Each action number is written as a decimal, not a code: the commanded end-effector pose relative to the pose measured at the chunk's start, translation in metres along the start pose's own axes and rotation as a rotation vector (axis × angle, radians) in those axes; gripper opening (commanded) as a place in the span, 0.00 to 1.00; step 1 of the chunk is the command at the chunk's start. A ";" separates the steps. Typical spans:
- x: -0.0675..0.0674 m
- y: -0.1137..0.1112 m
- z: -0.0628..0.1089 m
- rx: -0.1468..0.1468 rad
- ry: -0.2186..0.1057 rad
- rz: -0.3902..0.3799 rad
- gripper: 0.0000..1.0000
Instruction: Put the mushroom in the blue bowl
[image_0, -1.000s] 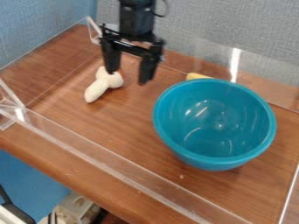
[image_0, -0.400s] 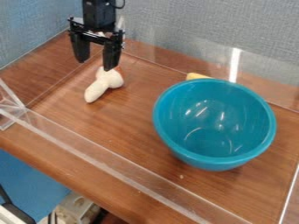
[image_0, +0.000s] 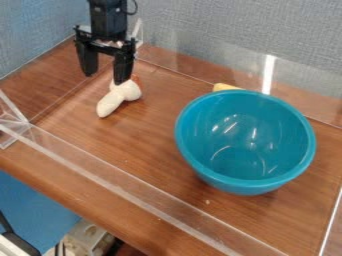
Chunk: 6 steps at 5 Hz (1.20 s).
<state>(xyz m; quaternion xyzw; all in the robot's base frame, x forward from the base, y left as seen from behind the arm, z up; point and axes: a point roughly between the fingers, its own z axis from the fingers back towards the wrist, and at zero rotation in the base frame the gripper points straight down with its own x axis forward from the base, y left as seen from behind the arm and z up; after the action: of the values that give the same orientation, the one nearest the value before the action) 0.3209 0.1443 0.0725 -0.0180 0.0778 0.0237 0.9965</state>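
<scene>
Now the claw (image_0: 104, 70) has moved from the top middle to the upper left. It is wide open and empty, right above the mushroom (image_0: 118, 98), left of the blue bowl (image_0: 246, 140).

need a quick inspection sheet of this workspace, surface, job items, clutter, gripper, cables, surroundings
surface: brown wooden table, fenced by a low clear plastic wall.
job's things: mushroom lies on its side on the wood, left of the blue bowl and apart from it; the bowl stands upright with nothing seen inside.
clutter: a small yellow object just behind the bowl's rim, partly hidden.
grippers: gripper open, pointing down, just above and behind the mushroom, holding nothing; contact cannot be told.
cables: a black one at the gripper's wrist, dark cords below the table at the bottom left.
surroundings: grey-blue wall behind the table; floor below the front edge is blurred.
</scene>
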 end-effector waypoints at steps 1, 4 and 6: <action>0.007 0.011 0.015 0.012 -0.064 0.017 1.00; 0.004 0.027 -0.002 -0.010 -0.042 0.032 1.00; 0.012 0.043 -0.009 -0.018 -0.040 0.014 1.00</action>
<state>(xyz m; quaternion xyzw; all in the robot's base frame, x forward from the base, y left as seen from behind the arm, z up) 0.3236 0.1762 0.0420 -0.0398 0.0871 0.0278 0.9950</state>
